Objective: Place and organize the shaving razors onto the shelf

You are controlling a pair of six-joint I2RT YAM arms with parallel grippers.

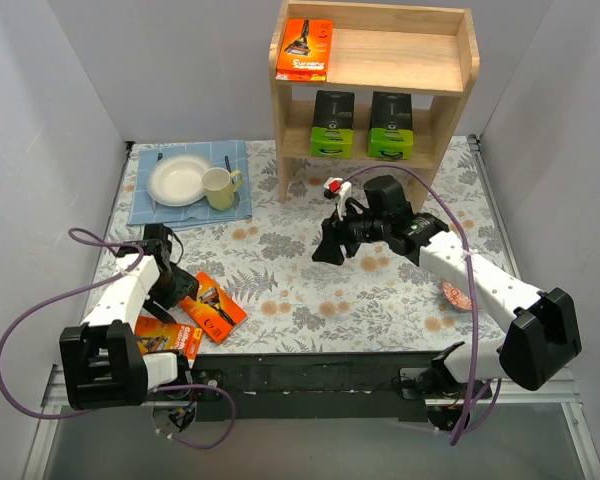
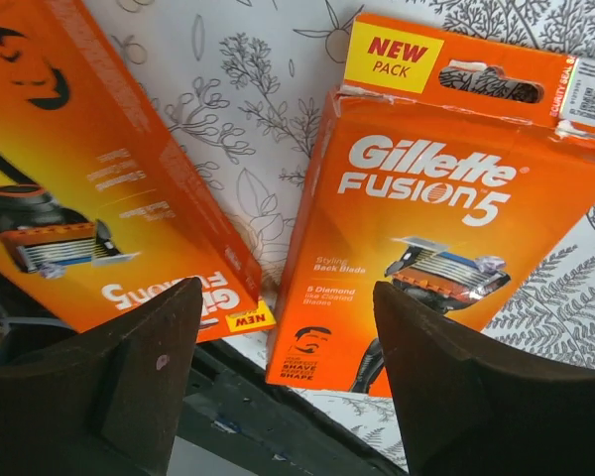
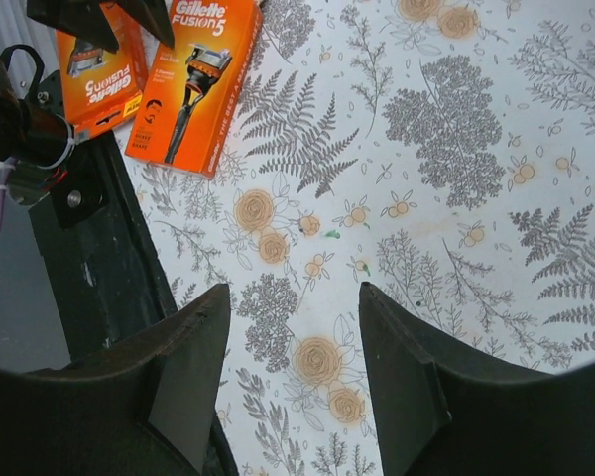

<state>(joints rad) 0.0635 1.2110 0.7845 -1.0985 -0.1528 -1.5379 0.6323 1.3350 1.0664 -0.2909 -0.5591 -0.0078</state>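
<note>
The left hand [image 1: 183,290] hung low near the front-left corner of the counter [image 1: 290,285], its fingers spread and holding nothing, its arm folded close above its base. The right arm stretched from the front-right toward the counter's middle, and the right hand [image 1: 329,247] was likewise parted and empty.

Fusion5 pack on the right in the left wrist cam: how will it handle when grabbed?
The Fusion5 pack looks like thin glossy card: probably light, fairly stiff, maybe slippery. Its hang-tab edge is creased, so hard squeezing may crush it. Lying flat, it would likely slide, not tip.
</note>
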